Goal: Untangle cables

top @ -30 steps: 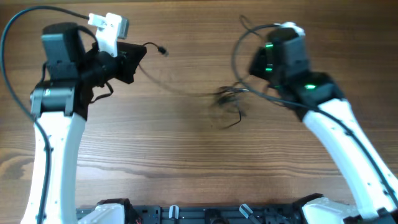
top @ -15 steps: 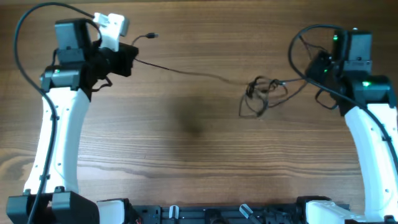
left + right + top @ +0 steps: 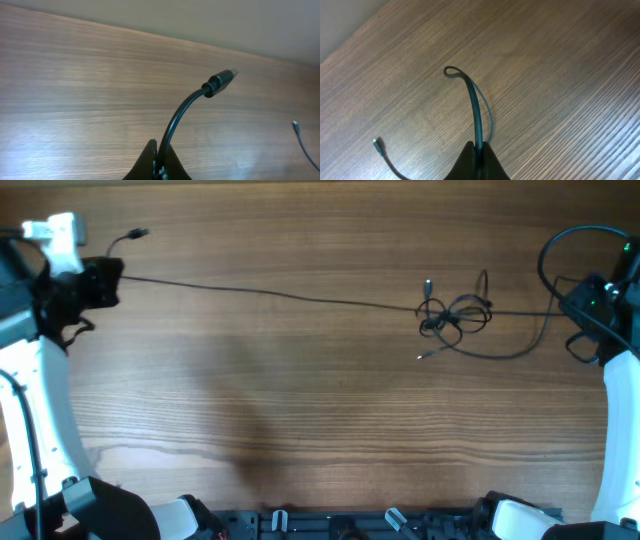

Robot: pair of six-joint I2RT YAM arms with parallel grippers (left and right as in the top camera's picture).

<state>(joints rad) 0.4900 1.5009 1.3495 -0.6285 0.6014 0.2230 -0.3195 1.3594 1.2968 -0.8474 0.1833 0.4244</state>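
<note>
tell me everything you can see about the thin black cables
The cables are very thin, black wires with tiny plug ends. One strand runs nearly straight from the shut left pincer across the wooden table to a small knot of tangled loops right of centre. A slacker strand curves from the knot to the shut right pincer. A short tail with a plug sticks out past the left pincer; two more plug ends poke from the knot.
</note>
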